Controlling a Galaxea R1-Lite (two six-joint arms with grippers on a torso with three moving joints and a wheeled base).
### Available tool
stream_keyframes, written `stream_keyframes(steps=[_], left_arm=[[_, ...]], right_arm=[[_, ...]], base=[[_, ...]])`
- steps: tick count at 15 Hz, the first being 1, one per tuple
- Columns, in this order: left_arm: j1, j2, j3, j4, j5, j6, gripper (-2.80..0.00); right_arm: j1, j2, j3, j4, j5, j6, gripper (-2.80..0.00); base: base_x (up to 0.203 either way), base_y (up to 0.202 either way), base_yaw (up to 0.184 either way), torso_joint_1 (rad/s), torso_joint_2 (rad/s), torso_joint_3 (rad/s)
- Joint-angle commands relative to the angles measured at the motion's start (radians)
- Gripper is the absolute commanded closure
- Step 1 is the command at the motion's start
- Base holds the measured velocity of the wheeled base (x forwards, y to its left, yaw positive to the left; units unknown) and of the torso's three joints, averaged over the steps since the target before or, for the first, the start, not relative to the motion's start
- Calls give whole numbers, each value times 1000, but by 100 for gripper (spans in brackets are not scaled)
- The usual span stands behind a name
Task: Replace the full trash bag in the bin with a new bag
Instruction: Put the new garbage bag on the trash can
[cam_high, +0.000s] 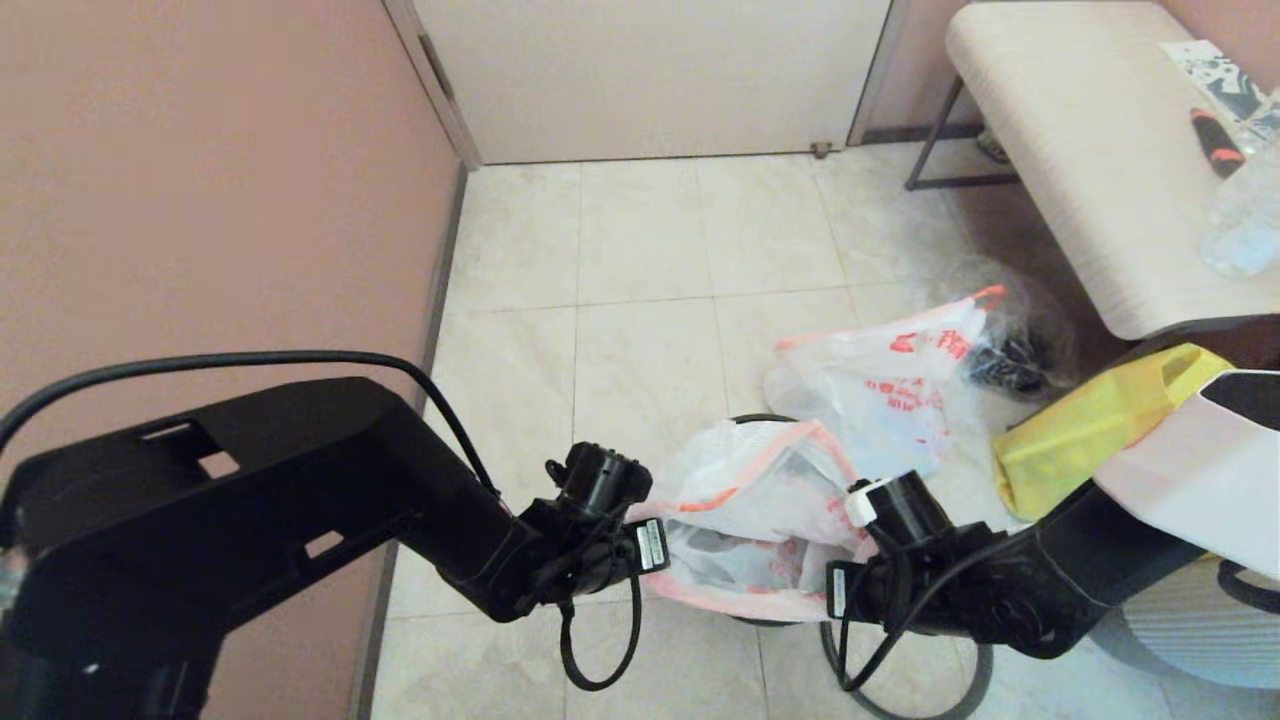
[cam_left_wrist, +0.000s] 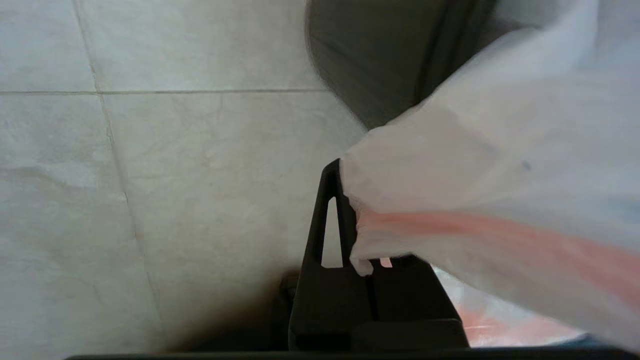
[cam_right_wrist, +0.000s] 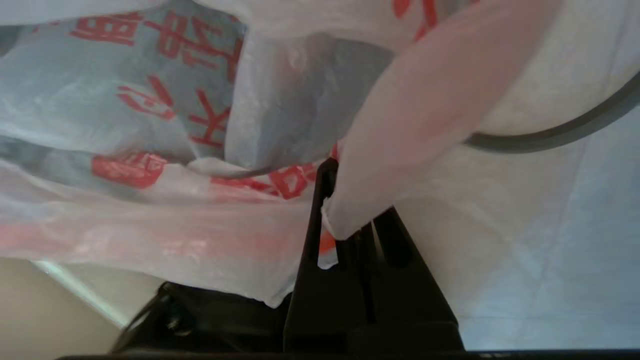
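Claws, left (cam_left_wrist: 350, 220) and right (cam_right_wrist: 332, 210), each pinch opposite edges of the full trash bag (cam_high: 745, 520) (above the bin (cam_left_wrist: 380, 65)).

Your robot's left arm (cam_high: 250, 490) is matte black with broad angular shells, and you can see rectangular cut-outs in its upper cover. A thin black cable arcs over it, and another loops below the wrist. Each wrist carries a round black camera housing; the right arm (cam_high: 1010, 590) has a white cap beside its housing, and both wrists wear small white labels. Your right arm is black too, under a white body panel. Each tool (cam_left_wrist: 345, 220) has flat black fingers (cam_right_wrist: 320, 225) with a slim triangular slot.
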Motion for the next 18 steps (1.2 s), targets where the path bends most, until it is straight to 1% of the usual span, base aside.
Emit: stream_keyframes(steps=[1, 3, 5, 7, 9, 11, 12, 14, 16, 18], left_arm=[[1, 27, -4, -1, 1, 3, 0], [-4, 22, -10, -2, 1, 5, 0], [-12, 9, -6, 0, 0, 7, 0], [-8, -24, 24, 0, 0, 8, 0], [22, -55, 62, 0, -2, 22, 0], [67, -85, 106, -3, -3, 48, 0], [83, -95, 116, -7, -6, 50, 0], [98, -114, 119, -14, -39, 48, 0], [96, -113, 123, -46, -43, 46, 0], [92, -111, 127, -67, -42, 46, 0]], right_arm=[[-17, 93, -66, -11, -11, -20, 0], [-35, 127, -160, -1, -16, -57, 0], [-41, 153, -249, 62, -18, -69, 0], [-25, 165, -312, 102, -18, -73, 0], [-6, 170, -385, 134, -18, -90, 0], [27, 167, -469, 217, -23, -100, 0], [41, 149, -483, 245, -39, -101, 0], [46, 58, -446, 263, -58, -101, 0], [47, -65, -369, 274, -64, -103, 0], [47, -147, -266, 279, -67, -107, 0]], base=[[0, 0, 0, 0, 0, 0], [0, 0, 0, 0, 0, 0], [0, 0, 0, 0, 0, 0], [0, 0, 0, 0, 0, 0], [0, 0, 0, 0, 0, 0], [0, 0, 0, 0, 0, 0], [0, 0, 0, 0, 0, 0], [0, 0, 0, 0, 0, 0], [0, 0, 0, 0, 0, 0], [0, 0, 0, 0, 0, 0]])
